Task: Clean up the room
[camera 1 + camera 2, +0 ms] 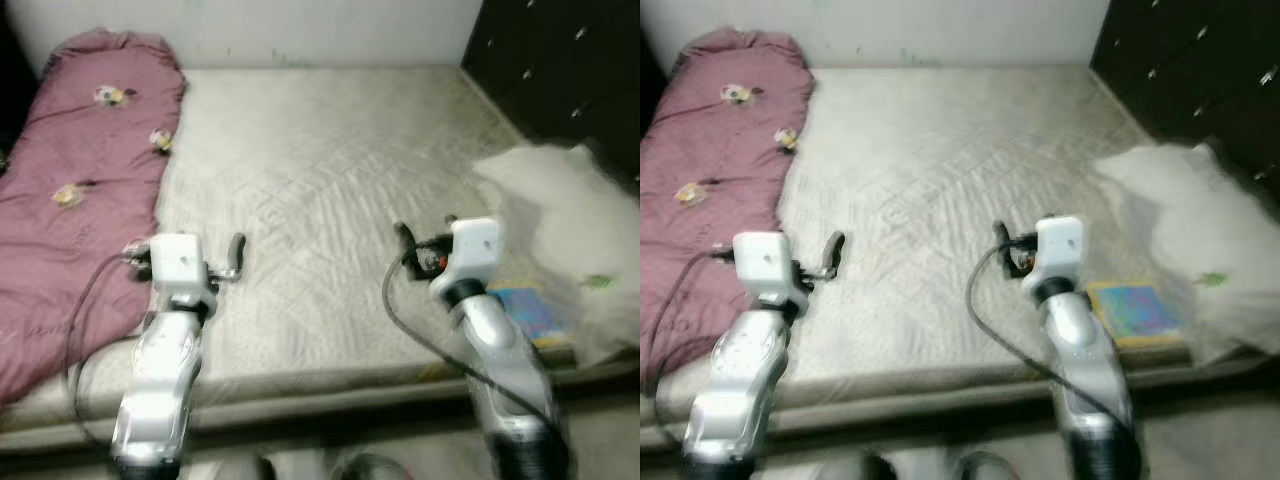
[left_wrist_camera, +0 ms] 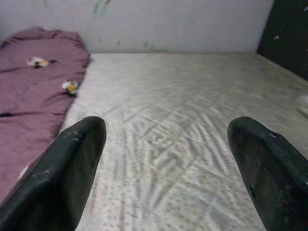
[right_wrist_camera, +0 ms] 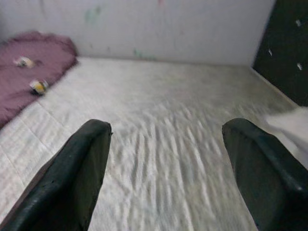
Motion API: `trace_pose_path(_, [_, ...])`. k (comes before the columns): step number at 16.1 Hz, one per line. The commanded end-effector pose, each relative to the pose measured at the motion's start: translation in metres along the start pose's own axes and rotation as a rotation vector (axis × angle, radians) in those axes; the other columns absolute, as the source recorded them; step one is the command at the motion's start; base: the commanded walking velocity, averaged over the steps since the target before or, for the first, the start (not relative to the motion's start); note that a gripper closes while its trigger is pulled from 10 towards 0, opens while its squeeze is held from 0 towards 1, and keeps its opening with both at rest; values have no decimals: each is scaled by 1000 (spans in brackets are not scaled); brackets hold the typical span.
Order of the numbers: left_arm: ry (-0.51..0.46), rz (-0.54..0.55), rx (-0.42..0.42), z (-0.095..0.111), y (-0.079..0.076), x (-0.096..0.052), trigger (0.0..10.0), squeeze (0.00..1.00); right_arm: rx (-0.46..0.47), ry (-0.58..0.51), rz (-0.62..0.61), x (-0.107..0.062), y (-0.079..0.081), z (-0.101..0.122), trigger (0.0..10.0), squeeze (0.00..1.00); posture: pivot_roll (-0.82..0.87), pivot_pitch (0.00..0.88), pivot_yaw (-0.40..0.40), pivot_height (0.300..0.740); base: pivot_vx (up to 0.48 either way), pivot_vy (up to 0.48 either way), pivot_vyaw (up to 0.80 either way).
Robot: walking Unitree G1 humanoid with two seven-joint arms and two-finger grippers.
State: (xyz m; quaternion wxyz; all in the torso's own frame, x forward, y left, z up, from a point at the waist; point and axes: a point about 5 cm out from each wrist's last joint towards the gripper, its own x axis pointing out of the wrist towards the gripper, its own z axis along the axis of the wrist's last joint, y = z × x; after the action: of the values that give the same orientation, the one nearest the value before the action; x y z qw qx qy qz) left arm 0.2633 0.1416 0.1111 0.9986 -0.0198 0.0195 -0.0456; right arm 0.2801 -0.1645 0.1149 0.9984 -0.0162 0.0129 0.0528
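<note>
Pale quilted mattress is my reference here, everything else hangs off it. I've got both arms held out over its near edge, left gripper and right gripper, fingers spread wide on each and holding nothing.

Stuff that looks like it needs tidying: a white pillow sits on the mattress's right side up against the dark cabinet, and a colourful flat book lies at the mattress's near right corner, beside that pillow. A mauve flowered quilt runs lengthwise down the mattress's left side.

My guess is the book goes first. It's off to the right of the right gripper, just beside that arm, so the right arm is clearly the nearer one. Its long side seems to run front to back.

Head views are smeared, so I can't read the cover, and the pillow's right end is cut off.
</note>
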Motion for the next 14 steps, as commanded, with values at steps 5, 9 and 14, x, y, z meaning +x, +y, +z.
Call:
trace_pose_path(5, [-4,8,12,1,4,-2,10000,0,-6,-26,16,2,4,5,10000,0,4,0,-36,740,0,192,0])
trace_pose_path(9, [5,6,-1,0,1,-3,10000,0,-58,-31,36,0,6,5,10000,0,4,0,-39,740,0,480,0])
trace_pose_path(14, [3,5,-6,1,2,-2,10000,0,-51,-30,26,0,5,5,10000,0,0,0,-36,740,0,480,0])
